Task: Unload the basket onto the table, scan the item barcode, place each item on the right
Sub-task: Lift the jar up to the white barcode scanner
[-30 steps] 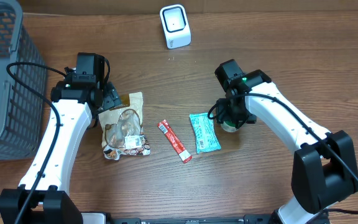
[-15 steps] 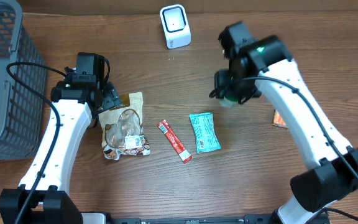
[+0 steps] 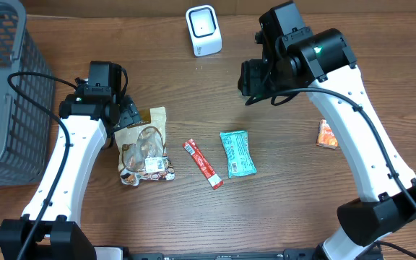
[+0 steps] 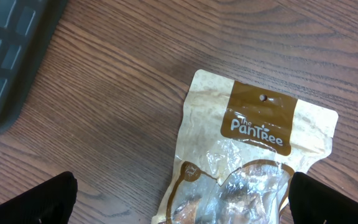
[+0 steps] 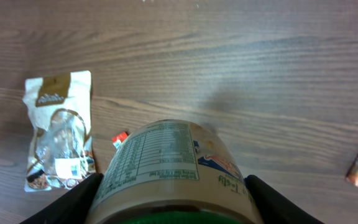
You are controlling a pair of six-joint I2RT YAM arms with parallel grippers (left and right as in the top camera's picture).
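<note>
My right gripper is shut on a round tub with a cream nutrition label and a green lid, held roughly upright above the table. In the overhead view the right gripper hangs right of and a little nearer than the white scanner, and hides most of the tub. The left gripper stands open over a tan Pantree snack pouch, one finger on each side of it. The same pouch lies flat below the left gripper.
A red stick pack and a teal packet lie mid-table. An orange packet sits at the right. A grey mesh basket fills the left edge, with a black cable crossing it.
The right arm lifted the tub from beside the teal packet and carried it back toward the scanner, uncovering the orange packet. The left arm stayed still.
</note>
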